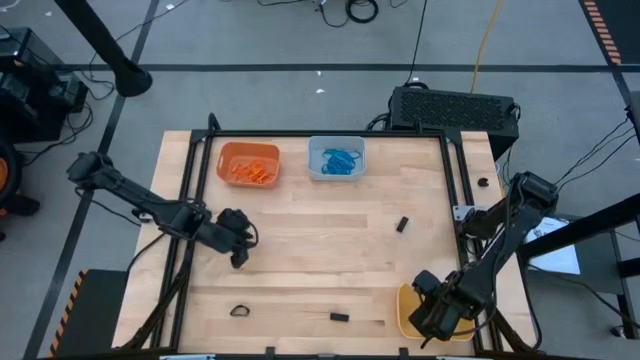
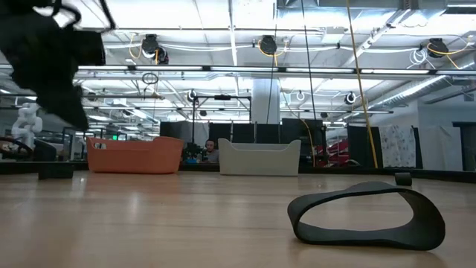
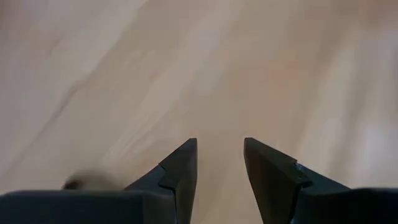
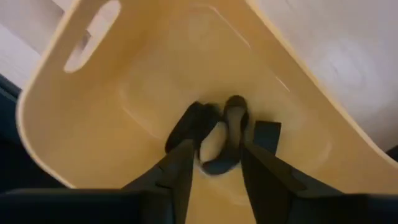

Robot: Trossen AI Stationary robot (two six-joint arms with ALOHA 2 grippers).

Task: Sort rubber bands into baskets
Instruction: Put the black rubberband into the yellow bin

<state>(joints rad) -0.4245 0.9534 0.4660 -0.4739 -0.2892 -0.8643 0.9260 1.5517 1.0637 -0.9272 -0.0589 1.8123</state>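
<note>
My left gripper [image 1: 240, 256] hovers open and empty over bare wood at the table's left middle; its wrist view shows the gap between the fingers [image 3: 220, 149]. My right gripper [image 1: 438, 316] is open above the yellow basket [image 1: 404, 308] at the near right corner. In the right wrist view [image 4: 219, 150], a few black rubber bands [image 4: 217, 140] lie on the basket's floor [image 4: 143, 106] below the fingers. Loose black bands lie on the table [image 1: 240, 311], [image 1: 339, 317], [image 1: 402, 224]; one shows close up in the low view [image 2: 368, 216]. The orange basket [image 1: 248, 163] holds orange bands, and the pale blue basket [image 1: 337, 158] holds blue ones.
A black frame [image 1: 190, 180] runs along the table's left, far and right sides. A black box [image 1: 455, 108] stands behind the far right corner. A small dark piece [image 1: 483, 183] lies outside the right rail. Bare wood lies between the baskets and the near edge.
</note>
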